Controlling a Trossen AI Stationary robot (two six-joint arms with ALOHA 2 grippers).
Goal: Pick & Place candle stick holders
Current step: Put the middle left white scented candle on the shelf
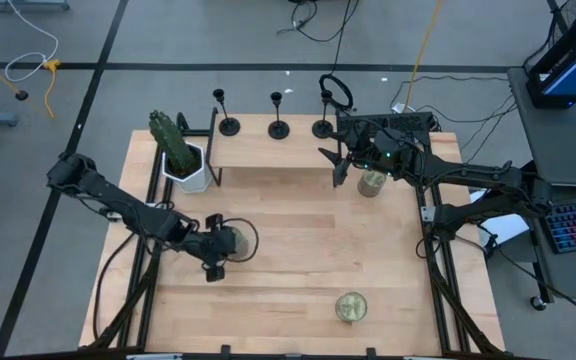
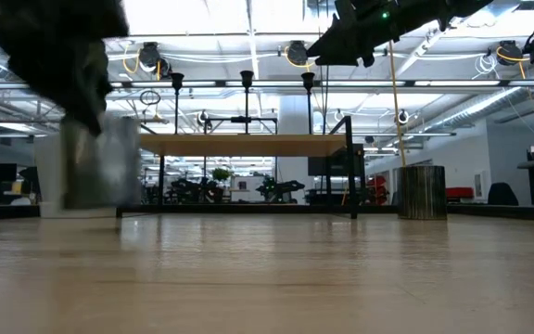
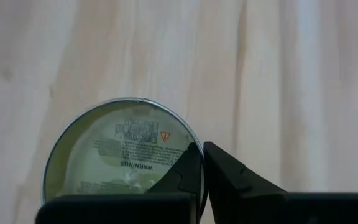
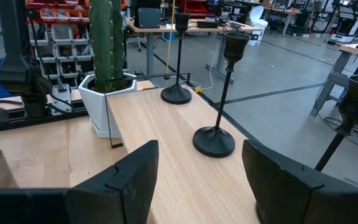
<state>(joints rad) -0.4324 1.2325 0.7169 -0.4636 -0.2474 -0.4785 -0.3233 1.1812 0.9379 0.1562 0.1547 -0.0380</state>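
Three black candle stick holders (image 1: 229,126) (image 1: 279,129) (image 1: 323,128) stand by their round bases along the far edge of a raised wooden shelf (image 1: 268,150). They also show in the right wrist view (image 4: 219,93). My right gripper (image 1: 340,165) (image 4: 197,180) is open and empty, raised over the shelf's right end, with its fingers toward the holders. My left gripper (image 1: 218,245) (image 3: 199,149) is shut on a greenish-gold jar (image 1: 232,240) at the table's centre left. My left gripper pinches the jar's round metal rim (image 3: 191,140) between its two fingers, one finger over the jar's labelled round face and one outside the wall. The fingers come from above, pointing down. The jar is lifted off the table.
A green plant in a white pot (image 1: 181,160) stands at the shelf's left end. A second jar (image 1: 372,182) stands on the table under my right arm. A third jar (image 1: 351,307) stands near the front edge. Bare wood lies between them.
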